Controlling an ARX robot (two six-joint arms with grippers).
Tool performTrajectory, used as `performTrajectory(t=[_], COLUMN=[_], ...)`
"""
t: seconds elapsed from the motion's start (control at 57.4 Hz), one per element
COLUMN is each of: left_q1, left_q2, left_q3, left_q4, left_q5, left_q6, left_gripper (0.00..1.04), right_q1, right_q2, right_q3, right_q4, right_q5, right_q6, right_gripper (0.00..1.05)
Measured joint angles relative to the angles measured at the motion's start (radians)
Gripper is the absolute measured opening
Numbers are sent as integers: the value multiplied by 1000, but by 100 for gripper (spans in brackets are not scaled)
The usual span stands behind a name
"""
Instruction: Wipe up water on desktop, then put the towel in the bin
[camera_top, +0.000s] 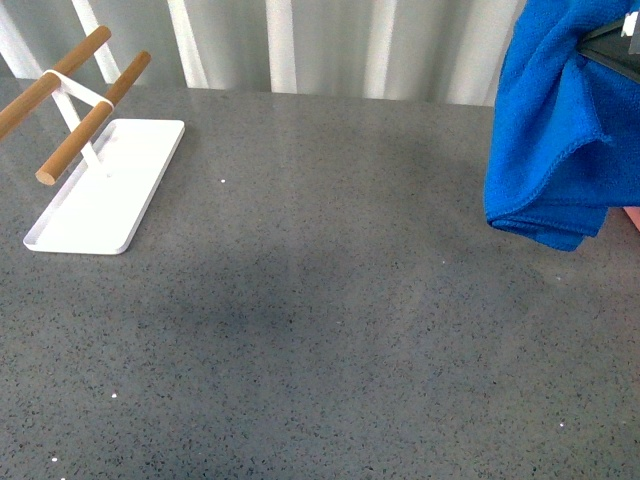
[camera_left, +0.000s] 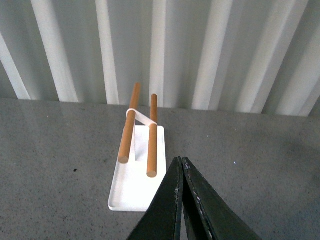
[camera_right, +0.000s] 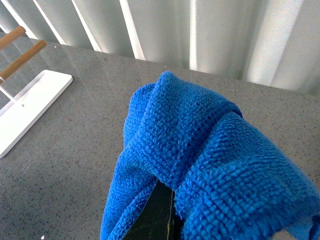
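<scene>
Nearest us, the dark grey, stone-like worktop (camera_top: 320, 380), finely speckled with black and white flecks, carries a faint darker patch across its middle. We cannot tell whether that is shadow or damp.

From its own wrist camera we see the left end effector (camera_left: 181, 161) above the worktop. Its two black fingers are pressed together with nothing between them, and the tips point toward the near short end of the flat white tray (camera_left: 131, 192).

Further back, over the right side of the worktop, the bright blue microfibre towel (camera_top: 550, 150) hangs in thick folds, clear of the surface. The right end effector (camera_top: 610, 45) grips it at the top, and the cloth drapes over and hides most of the dark fingers.

Just below the towel, at the right edge of the worktop, we see only a sliver of the salmon-pink bin (camera_top: 633, 218).

Toward the far left corner the tray lies flat, and a white stand on it holds two round wooden bars (camera_top: 90, 110) side by side.

Behind the far edge stands a wall of white ribbed panels (camera_top: 300, 40).
</scene>
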Motion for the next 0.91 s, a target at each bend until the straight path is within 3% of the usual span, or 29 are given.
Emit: performTrajectory(t=[0.453, 0.906], left_q1=[0, 0], left_q2=[-314, -500], left_q3=[-2, -2], left_q4=[-277, -459], left_q5=[-2, -2], left_q6=[0, 0], left_gripper=[3, 3], right_q1=[14, 21], right_q2=[-2, -2], right_q3=[7, 7], right_q4=[-5, -13], right_q5=[24, 39], right_q6=[-1, -6], right_gripper=[5, 5])
